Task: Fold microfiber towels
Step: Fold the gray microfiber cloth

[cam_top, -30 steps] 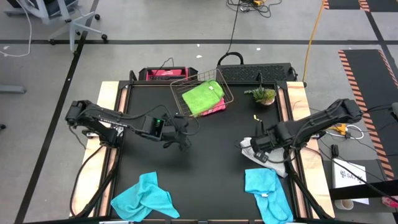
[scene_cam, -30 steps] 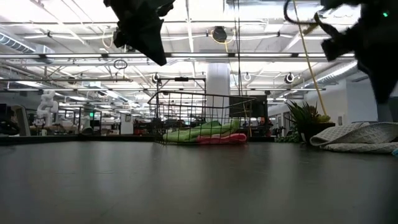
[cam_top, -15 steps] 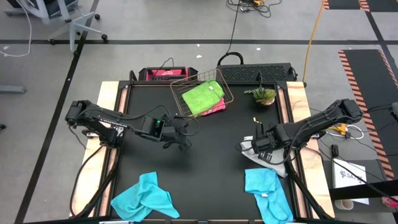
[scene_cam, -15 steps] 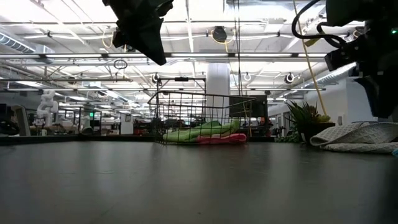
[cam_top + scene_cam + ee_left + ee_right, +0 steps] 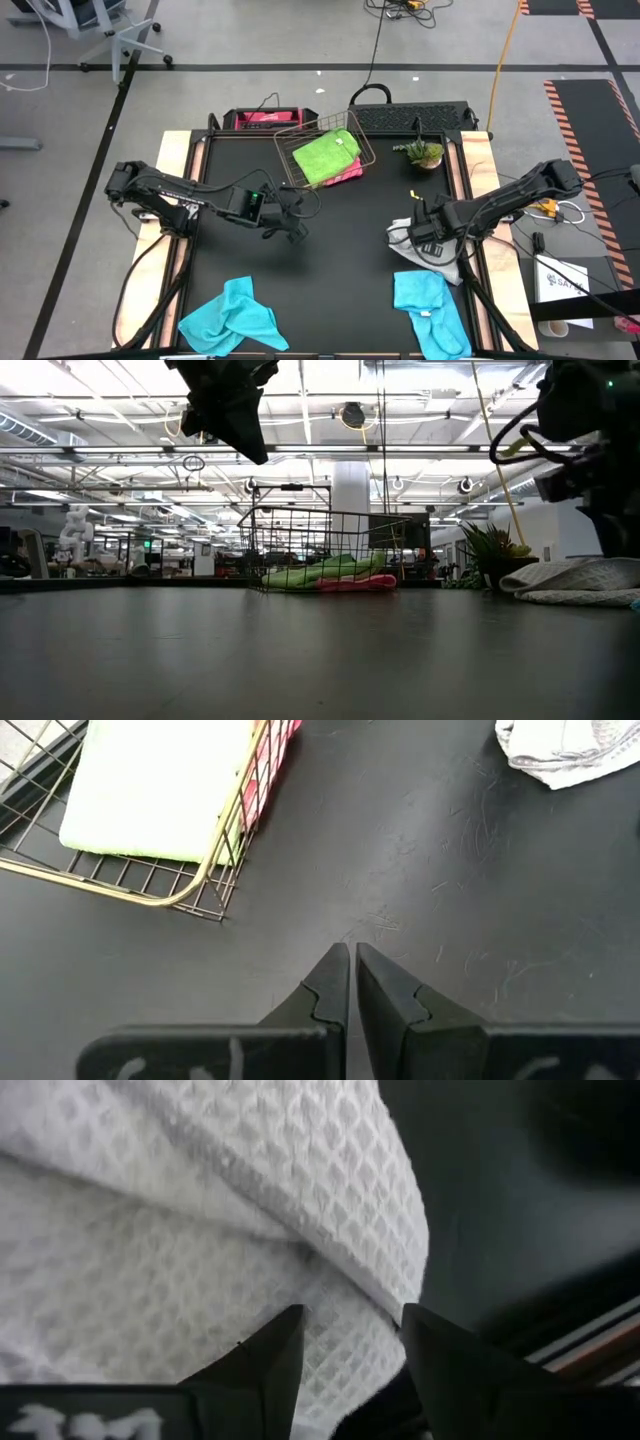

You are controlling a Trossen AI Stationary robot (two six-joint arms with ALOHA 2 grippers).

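Two grippers hung over the black desk (image 5: 340,250). The right gripper (image 5: 348,1342) stood with its fingers parted just above the light grey towel (image 5: 405,240), which lay crumpled directly beneath it, not clamped. One turquoise towel (image 5: 428,305) lay near that gripper, toward the desk's front edge. The left gripper (image 5: 351,972) was closed on nothing, raised over bare desk; the wire basket (image 5: 325,152) holding the green towel (image 5: 325,155) over the pink towel (image 5: 352,172) sat just ahead of it. Another turquoise towel (image 5: 232,315) lay well behind it.
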